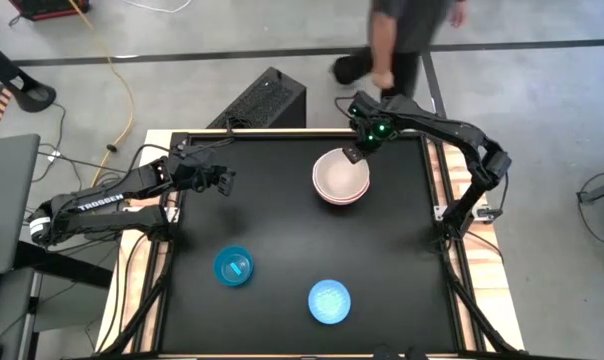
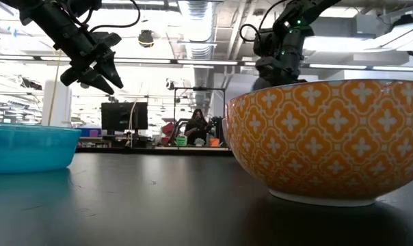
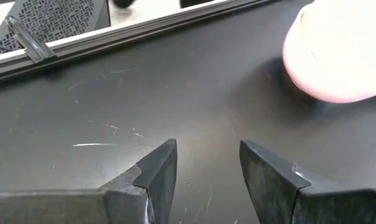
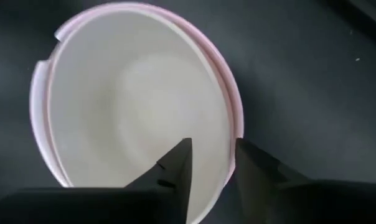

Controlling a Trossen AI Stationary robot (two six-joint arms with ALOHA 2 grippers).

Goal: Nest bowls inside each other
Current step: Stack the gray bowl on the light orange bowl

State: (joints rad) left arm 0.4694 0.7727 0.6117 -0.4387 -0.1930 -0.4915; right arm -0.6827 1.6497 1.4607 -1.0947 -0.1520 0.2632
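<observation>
A white bowl sits nested in a pink bowl at the far middle of the table. My right gripper hangs open over the stack's far rim, pointing steeply down. One finger stands over the white bowl's inside and the other outside the pink rim. My left gripper waits open above the table's far left, with the pink bowl off ahead of it. Two blue bowls rest on their bases nearer the front edge.
In the low view the stack shows an orange-and-white patterned outer wall. A person stands just beyond the far edge. A black box lies behind the table.
</observation>
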